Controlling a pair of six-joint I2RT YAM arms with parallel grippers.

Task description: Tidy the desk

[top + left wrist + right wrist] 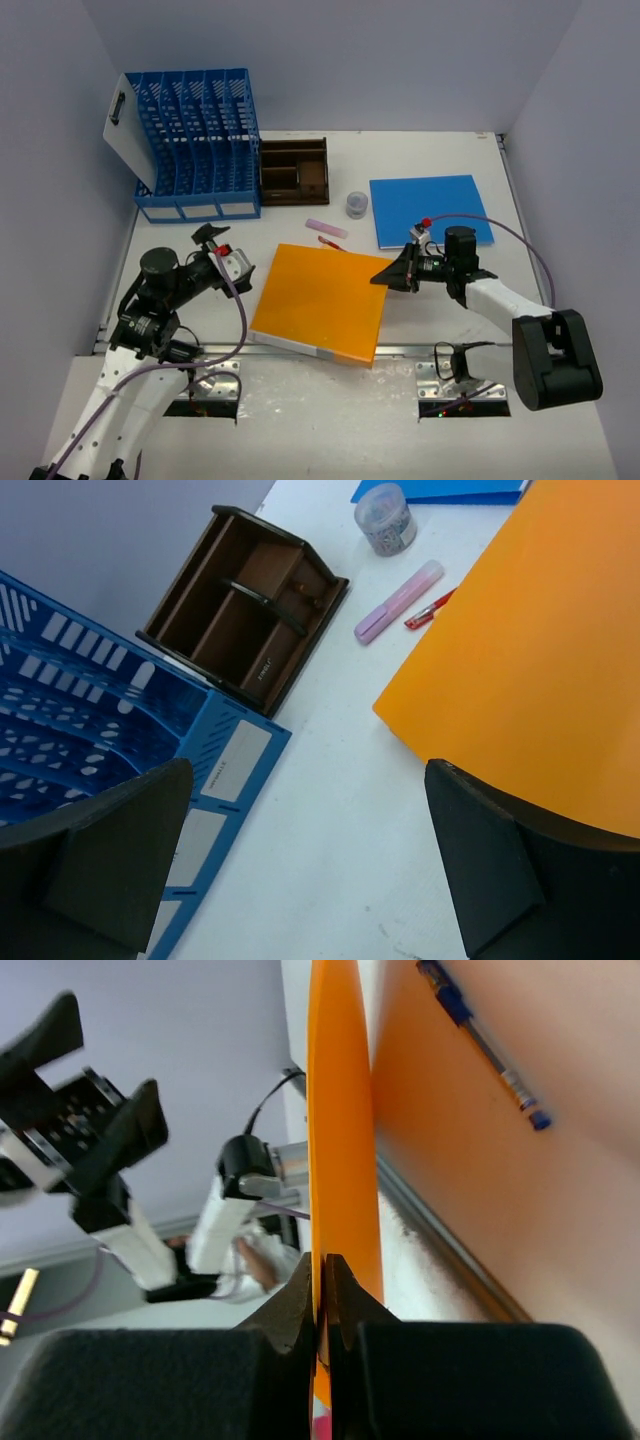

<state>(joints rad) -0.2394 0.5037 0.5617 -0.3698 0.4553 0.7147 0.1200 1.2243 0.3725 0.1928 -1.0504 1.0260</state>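
Observation:
The desk (440, 160) is an off-white tabletop with a silver rail (400, 351) along its near edge. An orange folder (320, 300) lies across the front middle, its right side raised. My right gripper (385, 277) is shut on the folder's right edge; in the right wrist view (326, 1280) the thin orange cover (340, 1140) is pinched between the jaws. My left gripper (222, 250) is open and empty just left of the folder. In the left wrist view (308, 770) it spans bare desk, with the folder (540, 670) beside its right finger.
A blue mesh file rack (195, 145) holding a white clipboard (125, 140) stands back left, with a dark-brown compartment tray (294, 170) beside it. A blue folder (430, 208), small clear jar (357, 205), pink highlighter (326, 228) and red pen (331, 242) lie behind the orange folder. A blue pen (483, 1045) lies under it.

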